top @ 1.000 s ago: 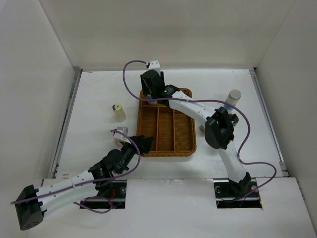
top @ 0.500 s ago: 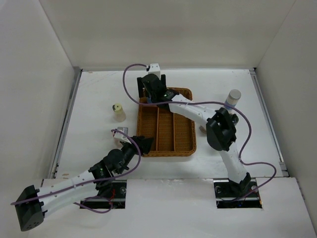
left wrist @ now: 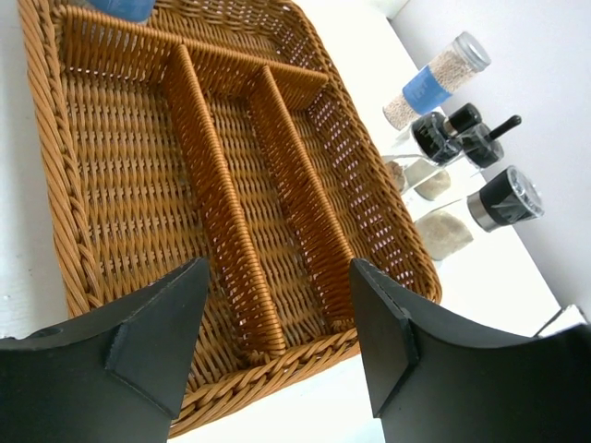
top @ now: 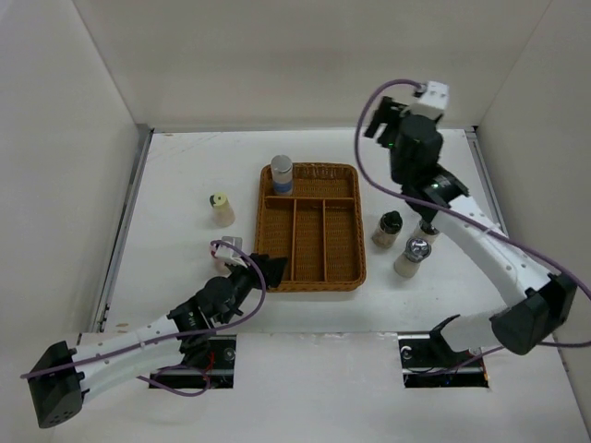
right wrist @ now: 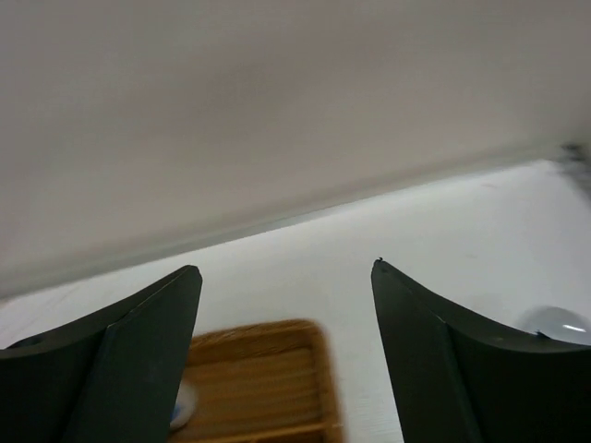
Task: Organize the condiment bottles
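Two robot arms over a table with a wicker tray and condiment bottles.
Nearest: left arm stretched low and forward, left claw released and empty at the tray's near-left corner, a small shaker, partly hidden, just beside it. Further left: cream shaker on the table. Right of the tray: chrome-topped shaker, black-topped shaker. In the tray's far-left compartment: blue-labelled jar. Farthest: right arm bent high near the back wall, right claw spread, holding nothing.

Robot lab, white-walled enclosure, bare white table
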Action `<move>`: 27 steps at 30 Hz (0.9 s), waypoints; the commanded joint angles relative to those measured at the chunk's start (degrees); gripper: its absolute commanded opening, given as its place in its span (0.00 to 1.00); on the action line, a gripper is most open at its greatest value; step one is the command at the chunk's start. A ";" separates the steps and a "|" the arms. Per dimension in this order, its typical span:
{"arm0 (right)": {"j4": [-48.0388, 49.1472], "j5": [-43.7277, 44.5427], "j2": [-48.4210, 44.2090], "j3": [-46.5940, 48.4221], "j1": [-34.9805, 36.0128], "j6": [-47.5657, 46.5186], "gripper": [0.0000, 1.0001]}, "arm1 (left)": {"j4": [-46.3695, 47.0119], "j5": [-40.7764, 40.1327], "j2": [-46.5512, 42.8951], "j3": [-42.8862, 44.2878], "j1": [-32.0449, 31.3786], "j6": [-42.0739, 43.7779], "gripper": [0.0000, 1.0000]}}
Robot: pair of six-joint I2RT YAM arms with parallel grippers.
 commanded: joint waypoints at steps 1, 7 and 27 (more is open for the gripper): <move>-3.21 7.55 -1.58 -6.69 -8.20 0.12 0.79 | 4.21 -0.07 1.16 -0.16 0.04 0.30 0.61; -10.61 4.50 -0.80 -9.95 -19.73 2.14 0.84 | 5.79 0.19 0.56 -1.21 -0.05 1.09 0.65; -7.63 -9.13 11.15 -13.29 -29.59 6.81 0.93 | 7.03 3.18 -0.06 -2.00 0.30 1.44 0.69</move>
